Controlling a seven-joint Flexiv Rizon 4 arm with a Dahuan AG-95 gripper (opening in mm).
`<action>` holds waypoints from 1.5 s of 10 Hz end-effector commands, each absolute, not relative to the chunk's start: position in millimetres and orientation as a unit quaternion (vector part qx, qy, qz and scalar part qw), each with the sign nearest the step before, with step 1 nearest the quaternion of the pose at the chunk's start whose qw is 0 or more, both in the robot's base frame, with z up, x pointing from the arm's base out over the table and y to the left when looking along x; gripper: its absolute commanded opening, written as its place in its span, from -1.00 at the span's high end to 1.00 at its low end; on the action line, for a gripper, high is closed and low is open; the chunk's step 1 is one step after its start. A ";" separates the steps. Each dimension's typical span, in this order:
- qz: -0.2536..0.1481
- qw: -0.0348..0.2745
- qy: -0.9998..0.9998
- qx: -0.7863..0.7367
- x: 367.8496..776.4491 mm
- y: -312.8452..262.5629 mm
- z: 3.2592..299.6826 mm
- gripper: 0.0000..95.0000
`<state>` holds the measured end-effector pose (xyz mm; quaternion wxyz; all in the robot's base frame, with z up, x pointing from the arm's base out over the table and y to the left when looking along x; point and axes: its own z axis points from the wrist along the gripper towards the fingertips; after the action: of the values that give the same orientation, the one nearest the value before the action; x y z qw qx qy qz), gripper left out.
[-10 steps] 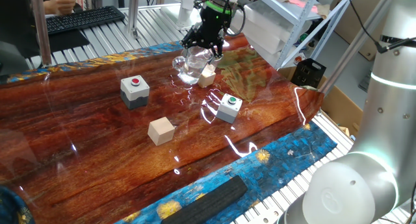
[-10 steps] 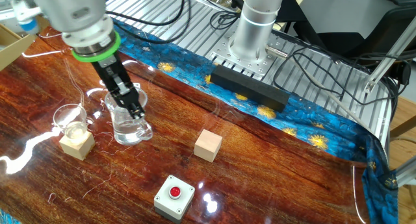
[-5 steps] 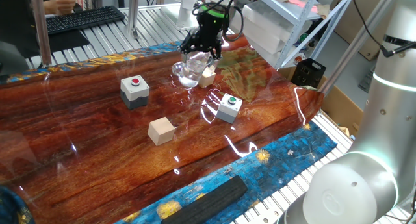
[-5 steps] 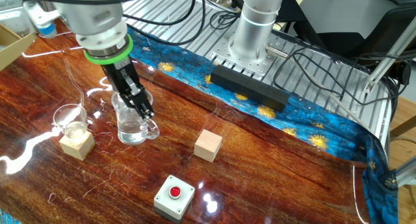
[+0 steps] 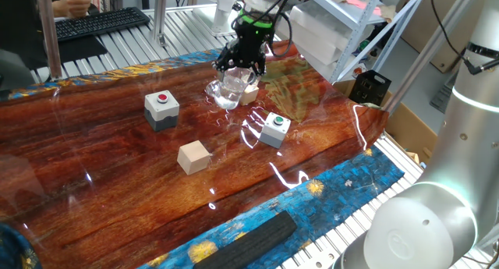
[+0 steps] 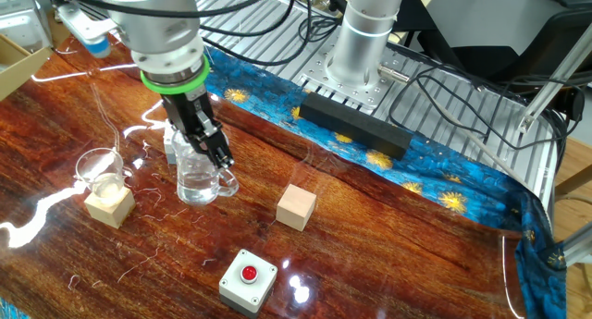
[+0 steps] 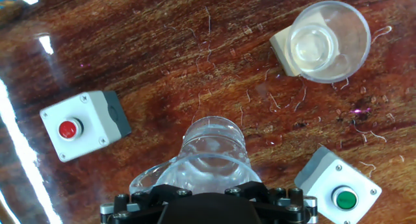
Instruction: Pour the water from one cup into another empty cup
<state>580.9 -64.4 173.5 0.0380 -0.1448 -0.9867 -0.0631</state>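
Observation:
My gripper [image 6: 199, 149] is shut on the clear glass mug [image 6: 200, 175], one finger on either side of its wall. The mug stands upright with its handle toward the near right, and a little water [image 6: 197, 188] shows low in it. In the hand view the mug [image 7: 212, 152] fills the bottom middle just ahead of the gripper [image 7: 211, 188]. The smaller clear cup [image 6: 101, 172] stands to the mug's left, on top of a wooden cube [image 6: 110, 207]; from the hand it is the cup [image 7: 329, 39] at the upper right. In the first fixed view the gripper [image 5: 240, 67] holds the mug [image 5: 228, 90].
A red-button box [image 6: 248, 280] sits at the near side and a green-button box [image 7: 338, 189] to the right of the hand. A second wooden cube [image 6: 296, 207] lies right of the mug. A black bar [image 6: 356, 125] rests on the blue cloth by the robot base [image 6: 363, 42].
The gripper and the mug have moved together to the right in the other fixed view, away from the small cup. Nothing else has shifted.

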 end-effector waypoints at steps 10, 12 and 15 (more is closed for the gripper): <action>-0.054 0.032 -0.988 -0.139 590.0 -63.0 129.7 1.00; -0.051 0.030 -0.989 -0.139 593.2 -59.5 119.8 1.00; -0.054 0.023 -0.991 -0.119 597.5 -54.5 106.0 1.00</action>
<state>597.6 -54.3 105.9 0.0225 -0.1195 -0.9911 -0.0537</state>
